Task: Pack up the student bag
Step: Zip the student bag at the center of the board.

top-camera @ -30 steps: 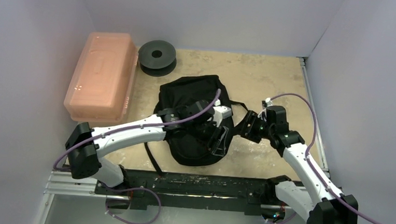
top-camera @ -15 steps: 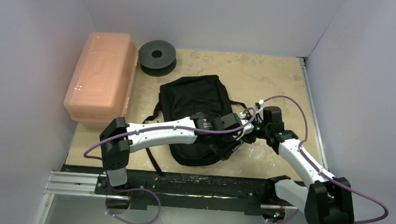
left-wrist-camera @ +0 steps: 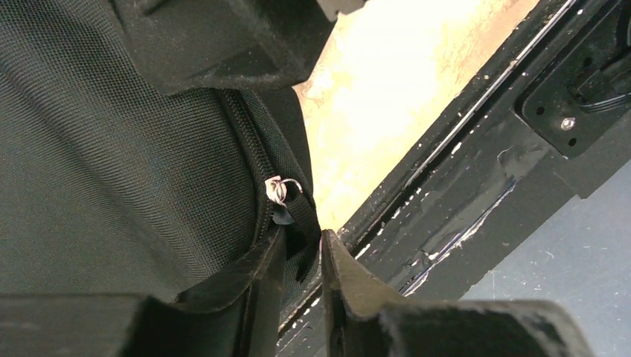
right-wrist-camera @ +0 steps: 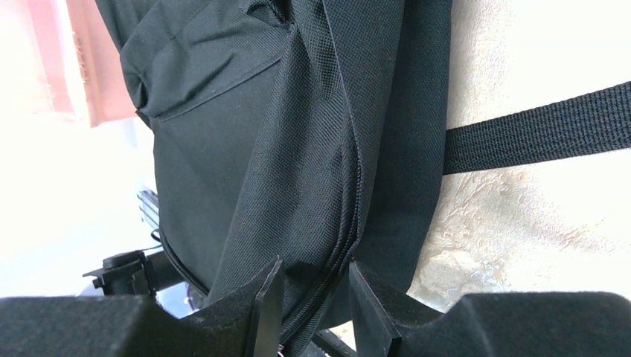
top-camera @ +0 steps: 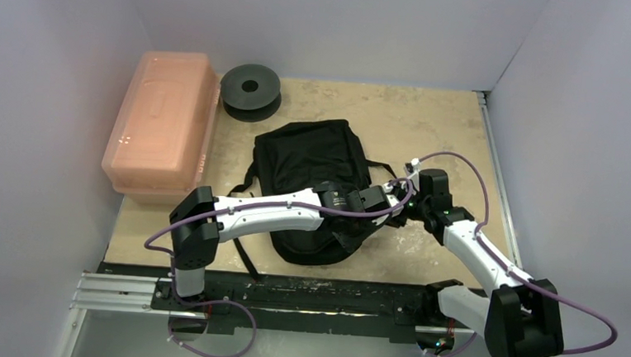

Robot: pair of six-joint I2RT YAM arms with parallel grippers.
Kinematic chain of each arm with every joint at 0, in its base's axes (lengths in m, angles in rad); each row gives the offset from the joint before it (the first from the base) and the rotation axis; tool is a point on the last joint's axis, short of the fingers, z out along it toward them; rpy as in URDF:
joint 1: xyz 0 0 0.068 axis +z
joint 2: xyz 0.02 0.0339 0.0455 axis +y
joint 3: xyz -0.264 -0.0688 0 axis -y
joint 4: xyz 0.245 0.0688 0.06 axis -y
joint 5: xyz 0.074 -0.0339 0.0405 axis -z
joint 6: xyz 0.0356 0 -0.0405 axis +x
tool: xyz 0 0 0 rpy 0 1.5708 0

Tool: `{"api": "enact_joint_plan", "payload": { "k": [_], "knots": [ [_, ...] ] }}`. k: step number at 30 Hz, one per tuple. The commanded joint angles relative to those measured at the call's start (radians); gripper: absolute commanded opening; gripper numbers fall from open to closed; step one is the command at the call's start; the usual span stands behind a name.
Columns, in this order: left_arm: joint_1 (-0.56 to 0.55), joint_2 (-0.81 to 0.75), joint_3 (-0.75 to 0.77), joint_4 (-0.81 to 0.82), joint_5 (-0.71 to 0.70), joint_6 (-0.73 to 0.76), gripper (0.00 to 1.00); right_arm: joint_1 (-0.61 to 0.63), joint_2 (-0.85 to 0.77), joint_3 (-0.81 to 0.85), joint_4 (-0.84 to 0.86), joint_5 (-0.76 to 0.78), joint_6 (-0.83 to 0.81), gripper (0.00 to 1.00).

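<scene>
— What do the arms look like?
— White shells, black joints: left arm (top-camera: 260,211) and right arm (top-camera: 481,255), bolted to a black base rail (top-camera: 305,298).
— Cables?
— A purple cable (top-camera: 450,153) trails each arm above the rail. The right gripper (right-wrist-camera: 314,264) has matte black fingers (right-wrist-camera: 372,312).

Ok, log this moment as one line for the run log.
left gripper: shut on zip pull tab | right gripper: part open on student bag at zip seam | pink box, spool: outside bag, on table

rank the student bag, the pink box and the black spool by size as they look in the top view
1. student bag and pink box: about alike, too close to rank
2. black spool: clearly smallest
</scene>
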Motion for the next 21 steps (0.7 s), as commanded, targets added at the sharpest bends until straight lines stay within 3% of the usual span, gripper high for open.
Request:
{"api": "enact_joint_plan", "payload": {
  "k": [1,9,14,17,20,21],
  "knots": [
    [-0.002,-0.003,0.043,-0.009,-0.032,0.01,0.19,-0.002,0.003,-0.006,0.01,-0.044,-0.031,0.4],
    [-0.002,-0.041,0.033,0.0,0.011,-0.012,0.04,0.002,-0.018,-0.037,-0.025,-0.065,-0.065,0.48],
    [-0.002,-0.057,0.02,0.014,0.052,-0.023,0.0,0.009,-0.031,-0.072,0.016,-0.079,-0.02,0.41],
    [-0.002,-0.07,0.008,0.022,0.055,-0.026,0.0,0.008,-0.027,-0.096,0.103,-0.1,0.051,0.34],
    [-0.002,-0.077,-0.004,0.02,0.083,-0.022,0.0,0.009,-0.013,-0.107,0.193,-0.099,0.121,0.15],
    [-0.002,-0.079,-0.008,0.013,0.081,-0.022,0.0,0.008,-0.003,-0.101,0.201,-0.085,0.129,0.05]
  ]
}}
